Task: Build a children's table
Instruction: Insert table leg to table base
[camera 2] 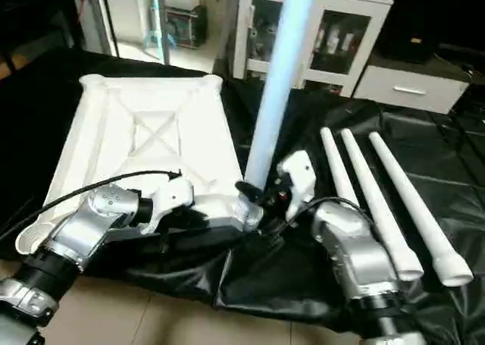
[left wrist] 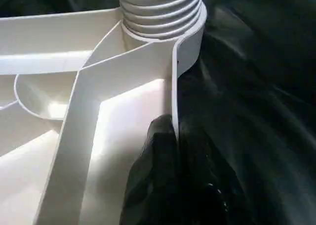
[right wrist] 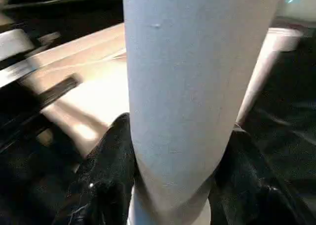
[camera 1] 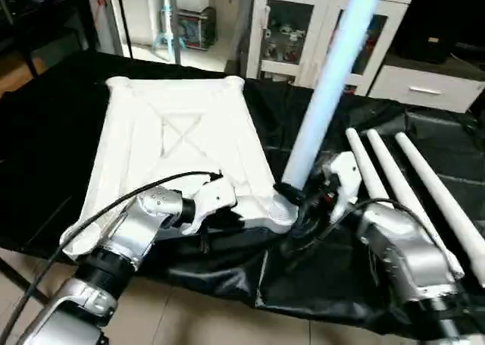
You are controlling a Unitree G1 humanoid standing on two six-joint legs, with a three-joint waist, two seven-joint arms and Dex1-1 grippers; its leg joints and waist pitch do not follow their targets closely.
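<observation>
The white table top lies upside down on a black-covered table, its X-braced ribs facing up. My left gripper is shut on the top's near rim, just beside the near right corner socket. A long white leg stands upright in that socket. My right gripper is shut on this leg low down, with a black finger on each side of the tube. Three more legs lie side by side on the cloth to the right.
The black cover hangs over the table's near edge, with tiled floor below. A white glass-door cabinet and a low drawer unit stand behind the table. A black cable loops over my left forearm.
</observation>
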